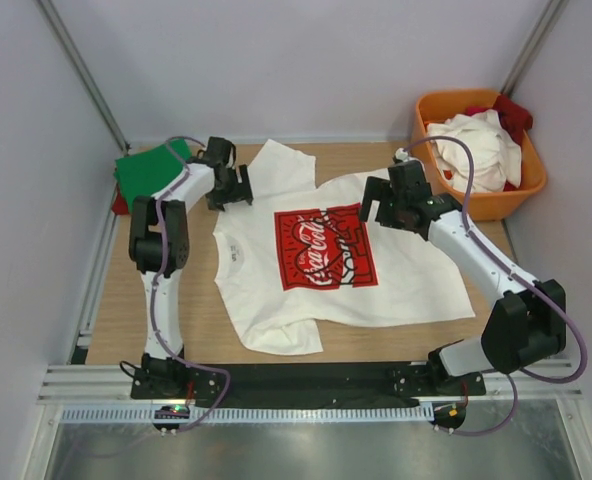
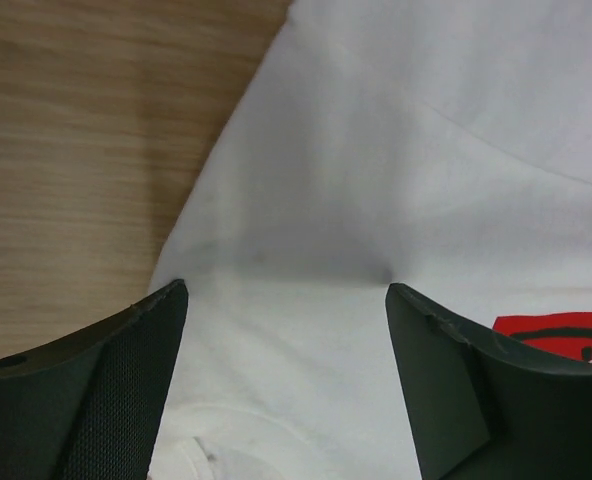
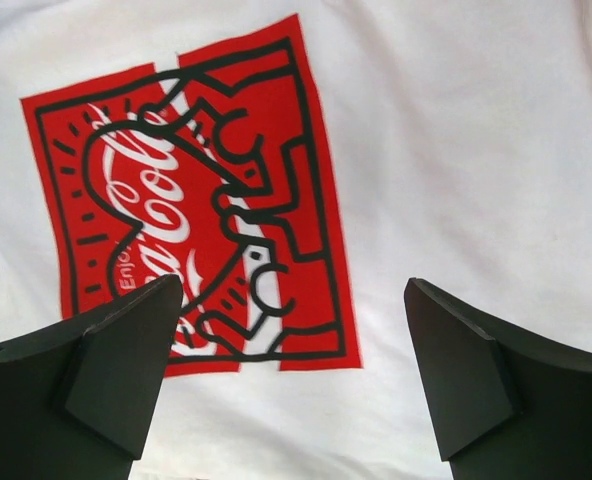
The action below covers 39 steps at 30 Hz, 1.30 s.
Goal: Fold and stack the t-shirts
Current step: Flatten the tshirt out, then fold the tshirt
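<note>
A white t-shirt with a red square Coca-Cola print [image 1: 326, 250] lies spread on the wooden table, its collar to the left. My left gripper [image 1: 230, 190] is open and empty over the shirt's far left shoulder; the left wrist view shows white cloth [image 2: 376, 170] between its fingers [image 2: 126, 370]. My right gripper [image 1: 391, 210] is open and empty above the shirt's far right part; the right wrist view shows the red print [image 3: 196, 190] below its fingers [image 3: 476, 370]. A folded green t-shirt [image 1: 148, 170] lies at the far left. White [image 1: 476, 145] and red [image 1: 511, 110] t-shirts fill the orange tub.
The orange plastic tub [image 1: 531, 180] stands at the back right corner. A red cloth edge [image 1: 119, 203] shows under the green shirt. Metal frame posts rise at the back corners. A black strip and metal rail [image 1: 306, 380] run along the near edge by the arm bases.
</note>
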Each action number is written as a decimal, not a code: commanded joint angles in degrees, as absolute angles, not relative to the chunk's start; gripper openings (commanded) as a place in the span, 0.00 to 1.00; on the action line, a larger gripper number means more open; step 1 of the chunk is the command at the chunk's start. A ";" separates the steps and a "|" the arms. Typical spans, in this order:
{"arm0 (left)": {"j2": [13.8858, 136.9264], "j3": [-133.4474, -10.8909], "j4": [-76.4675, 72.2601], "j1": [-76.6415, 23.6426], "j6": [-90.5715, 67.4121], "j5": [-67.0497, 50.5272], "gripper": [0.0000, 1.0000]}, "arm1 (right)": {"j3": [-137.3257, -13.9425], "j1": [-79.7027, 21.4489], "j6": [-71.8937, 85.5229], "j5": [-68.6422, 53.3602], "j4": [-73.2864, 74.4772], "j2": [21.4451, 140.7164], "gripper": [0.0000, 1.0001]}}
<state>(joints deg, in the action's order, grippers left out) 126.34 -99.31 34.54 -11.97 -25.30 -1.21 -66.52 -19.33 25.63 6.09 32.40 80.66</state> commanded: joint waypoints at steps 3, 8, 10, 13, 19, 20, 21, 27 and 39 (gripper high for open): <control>134.12 -109.05 43.76 -6.68 -17.50 1.22 0.87 | -66.45 -19.34 24.17 6.42 29.80 82.09 1.00; 135.09 -112.67 46.41 -5.37 -15.82 2.99 0.90 | -67.58 -19.25 24.35 5.01 28.30 85.25 1.00; 134.39 -112.50 47.02 -5.19 -16.00 1.76 0.91 | -68.29 -19.34 24.43 4.66 28.21 86.66 1.00; 129.92 -111.54 47.02 -6.06 -16.96 0.71 0.94 | -69.95 -19.34 24.17 4.83 28.12 87.71 1.00; 110.54 -109.00 50.71 -11.15 -17.93 6.13 1.00 | -75.05 -19.86 22.76 6.15 32.25 87.10 1.00; 107.69 -107.16 50.89 -11.95 -17.93 6.94 1.00 | -75.15 -19.86 22.68 6.24 32.69 85.88 1.00; 104.19 -102.70 50.98 -12.82 -18.10 7.99 1.00 | -75.06 -19.95 22.76 6.41 33.04 85.17 1.00; 80.71 -78.43 51.86 -27.14 -23.98 15.03 0.99 | -70.23 -21.18 25.31 4.40 34.63 75.78 1.00; 60.10 -44.04 39.13 -62.90 -57.56 19.49 0.89 | -59.07 -22.67 28.21 3.51 38.67 58.81 1.00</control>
